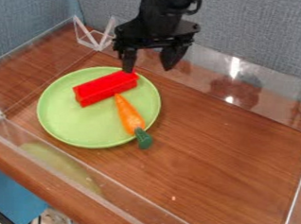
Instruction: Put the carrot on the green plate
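Camera view shows the carrot (127,114) lying mostly on the green plate (64,114), its green stub overhanging the rim, while the gripper (151,56) hovers above with jaws spread and empty, so the task looks essentially done.

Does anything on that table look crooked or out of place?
Slightly: the carrot lies on the green plate, but its dark green stub pokes over the rim. The red block sits fully on it.
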{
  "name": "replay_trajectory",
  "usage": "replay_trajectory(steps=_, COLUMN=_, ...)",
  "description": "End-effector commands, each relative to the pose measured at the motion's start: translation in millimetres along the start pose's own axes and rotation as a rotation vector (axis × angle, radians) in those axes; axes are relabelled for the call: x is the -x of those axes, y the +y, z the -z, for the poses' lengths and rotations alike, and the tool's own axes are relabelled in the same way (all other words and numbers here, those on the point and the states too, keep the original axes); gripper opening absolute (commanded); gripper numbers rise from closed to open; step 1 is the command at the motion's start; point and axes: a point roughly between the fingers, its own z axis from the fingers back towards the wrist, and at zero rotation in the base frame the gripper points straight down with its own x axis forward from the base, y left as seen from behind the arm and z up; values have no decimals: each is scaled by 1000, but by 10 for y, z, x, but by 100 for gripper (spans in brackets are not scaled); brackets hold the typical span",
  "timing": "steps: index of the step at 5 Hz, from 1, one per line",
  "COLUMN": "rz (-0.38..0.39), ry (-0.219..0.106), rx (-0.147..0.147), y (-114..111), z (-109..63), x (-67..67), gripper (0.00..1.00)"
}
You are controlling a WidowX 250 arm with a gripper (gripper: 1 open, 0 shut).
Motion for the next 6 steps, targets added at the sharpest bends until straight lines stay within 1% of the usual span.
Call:
replay_trajectory(steps=1, rz=-29, ry=-12, rx=32, y=-8, z=-102, x=-119, gripper=100)
replay_trajectory(steps=2, rz=-38, ry=-5, rx=39, y=-40, z=-140, x=-155, gripper=100)
replay_trajectory(steps=3, rz=-42, ry=-4, rx=40, y=-89, z=-155, x=-158, gripper=100)
replay_trajectory(steps=5, rz=-43, ry=-4, rx=42, y=-183, z=-390, x=-12, gripper=100)
replay_trajectory(steps=6, rz=-68, ry=-5, rx=26, y=-17, z=-357, x=-10, gripper=0)
